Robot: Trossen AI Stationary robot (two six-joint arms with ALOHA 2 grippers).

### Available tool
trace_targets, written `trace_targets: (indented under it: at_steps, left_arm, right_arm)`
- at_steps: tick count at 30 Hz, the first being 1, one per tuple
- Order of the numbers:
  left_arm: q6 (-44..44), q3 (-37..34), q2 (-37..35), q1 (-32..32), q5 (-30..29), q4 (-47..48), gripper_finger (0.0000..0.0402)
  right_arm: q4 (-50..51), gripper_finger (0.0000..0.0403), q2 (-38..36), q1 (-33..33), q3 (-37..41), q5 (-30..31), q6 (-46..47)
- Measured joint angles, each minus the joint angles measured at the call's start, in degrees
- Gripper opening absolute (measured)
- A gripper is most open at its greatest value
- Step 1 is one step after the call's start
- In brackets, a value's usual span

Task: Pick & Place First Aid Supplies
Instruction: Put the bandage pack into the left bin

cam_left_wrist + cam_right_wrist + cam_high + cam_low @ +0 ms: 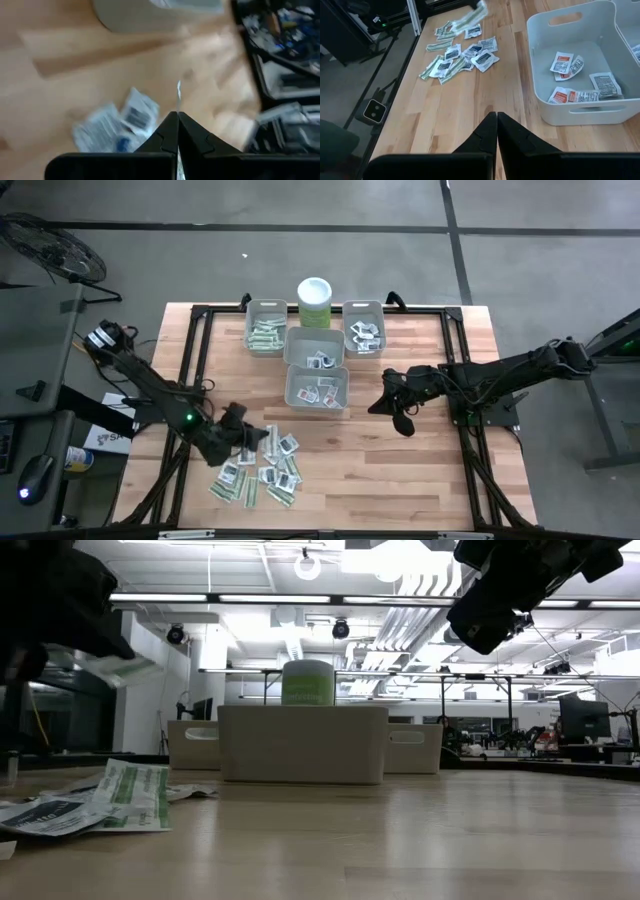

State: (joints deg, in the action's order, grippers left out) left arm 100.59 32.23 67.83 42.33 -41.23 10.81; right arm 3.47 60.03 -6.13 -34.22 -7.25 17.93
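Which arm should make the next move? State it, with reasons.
Left. The left claw is shut on a green-white packet above the loose pile, ready to be binned. The right claw hangs shut and empty beside the front bin.

Green-white and white dark-printed packets, grey bins, pale-green canister

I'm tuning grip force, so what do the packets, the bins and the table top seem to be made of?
The packets look like thin matte paper, flat and printed. The bins look like smooth grey moulded plastic, with rounded corners and cut handles. The table top looks like pale wooden planks with visible grain, probably sealed.
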Motion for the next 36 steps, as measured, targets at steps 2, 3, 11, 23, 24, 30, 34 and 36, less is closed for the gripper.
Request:
trace_targets:
  at_steps: [2, 3, 11, 23, 24, 30, 34, 36]
  left_arm:
    - [-0.4, -0.1, -2.3, -2.0, -0.1, 2.3, 0.0]
    - [-1.1, -0.1, -3.4, -3.3, -0.2, 2.5, 0.0]
    - [-11.9, 0.0, -11.5, -18.9, 4.4, 4.8, 0.0]
    - [-32.0, 0.0, -17.3, -49.8, 14.4, 4.6, 0.0]
    - [-34.0, 0.0, -17.4, -52.5, 15.7, 4.3, 0.0]
    - [-46.0, -0.1, -17.3, -69.9, 28.9, 1.7, 0.0]
    - [-53.5, -0.1, -17.2, -80.5, 38.3, 1.6, 0.0]
    - [-57.8, -0.1, -16.3, -84.9, 43.2, 0.5, 0.0]
  right_arm:
    - [-0.3, 0.0006, 0.0, 0.0, 0.0, 0.0, 0.0]
    - [-0.3, 0.0005, 0.0, 0.0, 0.0, 0.0, 0.0]
    - [-0.4, 0.0007, 0.0, 0.0, 0.0, 0.2, 0.0]
    - [-0.4, 0.0005, 0.0, 0.0, 0.0, 0.4, 0.0]
    - [-0.4, 0.0005, 0.0, 0.0, 0.0, 0.4, 0.0]
    - [-0.4, 0.0008, 0.0, 0.0, 0.0, 0.4, 0.0]
    - [-0.4, 0.0007, 0.0, 0.0, 0.0, 0.4, 0.0]
    - [-0.4, 0.0009, 0.0, 0.0, 0.0, 0.4, 0.0]
